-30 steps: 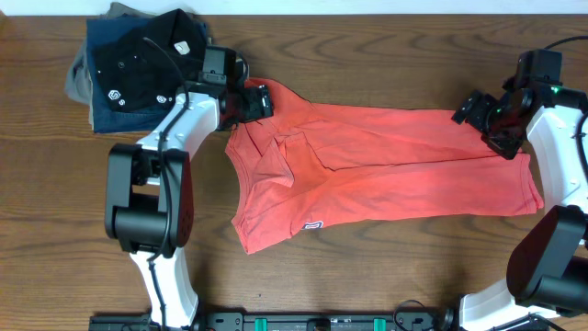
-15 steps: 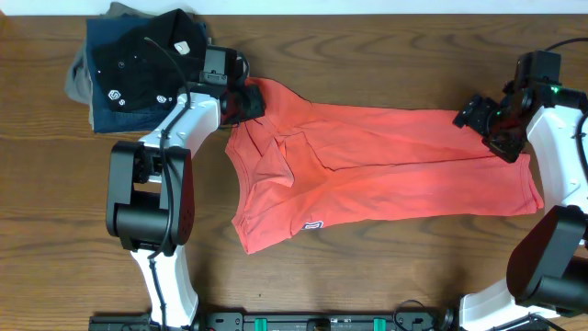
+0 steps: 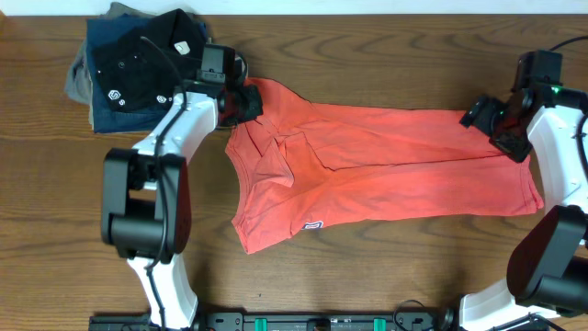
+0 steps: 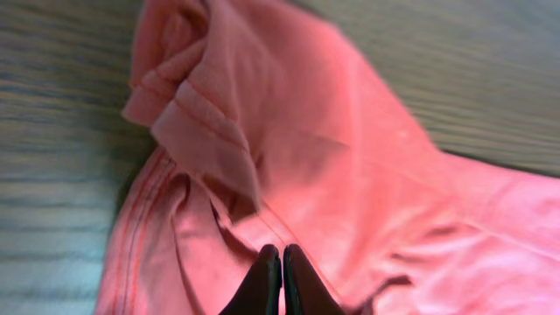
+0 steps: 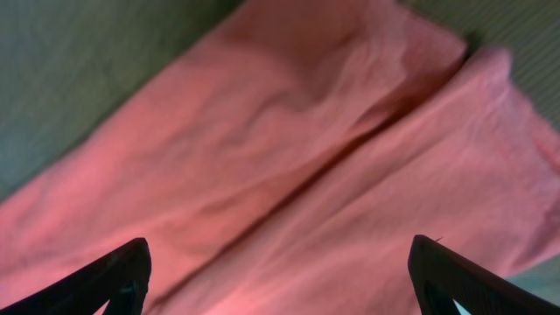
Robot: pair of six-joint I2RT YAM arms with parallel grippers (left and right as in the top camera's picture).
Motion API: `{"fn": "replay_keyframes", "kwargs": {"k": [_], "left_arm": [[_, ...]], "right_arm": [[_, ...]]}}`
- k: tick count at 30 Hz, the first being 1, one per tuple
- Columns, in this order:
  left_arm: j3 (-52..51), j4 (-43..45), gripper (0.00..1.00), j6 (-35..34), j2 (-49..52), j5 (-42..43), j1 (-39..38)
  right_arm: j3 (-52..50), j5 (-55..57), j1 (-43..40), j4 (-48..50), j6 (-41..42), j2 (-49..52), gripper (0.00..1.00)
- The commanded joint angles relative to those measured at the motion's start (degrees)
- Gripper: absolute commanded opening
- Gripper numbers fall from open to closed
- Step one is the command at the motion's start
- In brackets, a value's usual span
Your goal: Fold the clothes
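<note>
The red-orange T-shirt [image 3: 386,165] lies stretched left to right across the wooden table, loosely folded along its length, with a small printed patch near its lower left. My left gripper [image 3: 246,101] sits at the shirt's upper left corner, by the sleeve. In the left wrist view its fingertips [image 4: 282,254] are pressed together with the shirt's fabric [image 4: 350,157] below them. My right gripper [image 3: 493,122] hovers over the shirt's upper right corner. In the right wrist view it [image 5: 280,249] stands wide open, with the cloth [image 5: 306,157] spread below it and nothing between its fingers.
A pile of folded garments sits at the table's back left: a black shirt with small white logos [image 3: 138,64] on top of blue [image 3: 103,37] and khaki [image 3: 77,85] pieces, close behind my left arm. Bare wood [image 3: 367,276] lies in front of the T-shirt.
My left gripper has shut at the T-shirt's upper left corner. My right gripper has shifted slightly toward the upper right corner and stayed open.
</note>
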Motion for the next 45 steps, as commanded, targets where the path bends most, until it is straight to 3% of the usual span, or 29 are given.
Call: {"fn": "replay_keyframes", "kwargs": {"k": [1,12,13,14,15,18,27,32,36,45], "left_arm": [[0.85,-1.77,0.07,0.37,-5.11,0.35,0.15],[0.31,-6.86,0.06,0.35,-6.84,0.28,0.15],[0.28,-6.84,0.17,0.28,-6.75,-0.28,0.15],[0.28,-6.84,0.45,0.07,-6.51,-1.22,0.15],[0.28,-6.62,0.63,-0.11,-6.32,-1.92,0.15],[0.28,-4.94,0.78,-0.35,-4.76,-2.23,0.15],[0.28,2.64,0.79,-0.31,1.05,-2.23,0.13],[0.28,3.72,0.79,-0.33,1.7,-2.23,0.11],[0.28,4.66,0.71,-0.37,1.7,-2.05,0.02],[0.28,5.53,0.72,-0.63,3.26,-2.23,-0.66]], "right_arm": [[0.72,3.26,-2.12,1.68,1.64,0.31,0.92],[0.72,3.19,-4.31,2.75,1.62,0.31,0.91],[0.72,2.89,-4.26,2.67,1.6,0.31,0.91],[0.7,2.32,-4.26,2.54,1.6,0.31,0.91],[0.7,1.62,-4.24,2.54,1.6,0.31,0.91],[0.7,-0.31,-4.24,2.56,1.62,0.31,0.91],[0.7,-1.25,-4.2,1.22,1.57,0.31,0.91],[0.7,-1.27,-4.2,1.03,1.6,0.31,0.91],[0.7,-1.27,-4.07,1.05,1.6,0.33,0.91],[0.7,-1.25,-3.1,0.81,1.57,0.31,0.91]]}}
